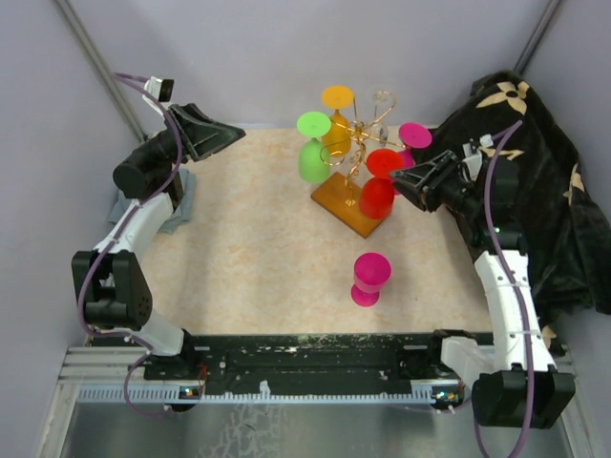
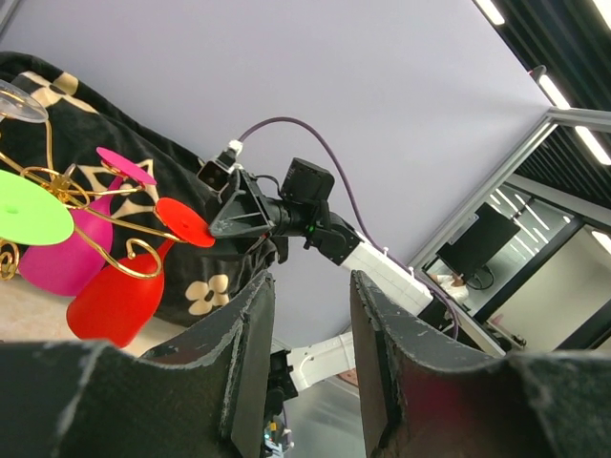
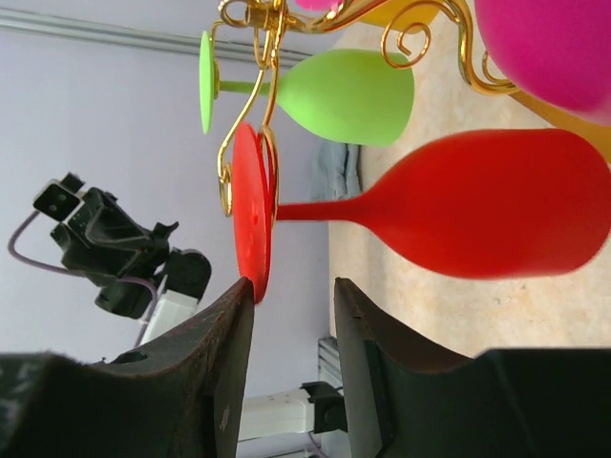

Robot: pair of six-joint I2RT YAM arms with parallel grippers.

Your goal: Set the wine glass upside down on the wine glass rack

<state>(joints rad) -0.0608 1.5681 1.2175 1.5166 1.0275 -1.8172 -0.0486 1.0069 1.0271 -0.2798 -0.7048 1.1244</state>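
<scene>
From above, the wine glass rack [image 1: 354,164] is standing on its amber base at the far middle of the counter [image 1: 248,258]. It is carrying a green glass [image 1: 312,158], an orange glass [image 1: 336,99], a clear glass [image 1: 382,100], a magenta glass [image 1: 414,135] and the red wine glass [image 1: 378,196], which is hanging bowl-down on the near right side. The right fingers [image 1: 405,185] are hovering just beside the red wine glass, while the left fingers [image 1: 227,139] are waiting well apart at the far left. A pink wine glass [image 1: 369,277] is standing alone nearer the arms. In the left wrist view, the left fingers are standing parted with nothing between them. In the right wrist view, the right fingers are standing parted and gripping nothing. The red foot is sitting in a gold scroll, its rim at one fingertip; whether they are touching I cannot tell.
</scene>
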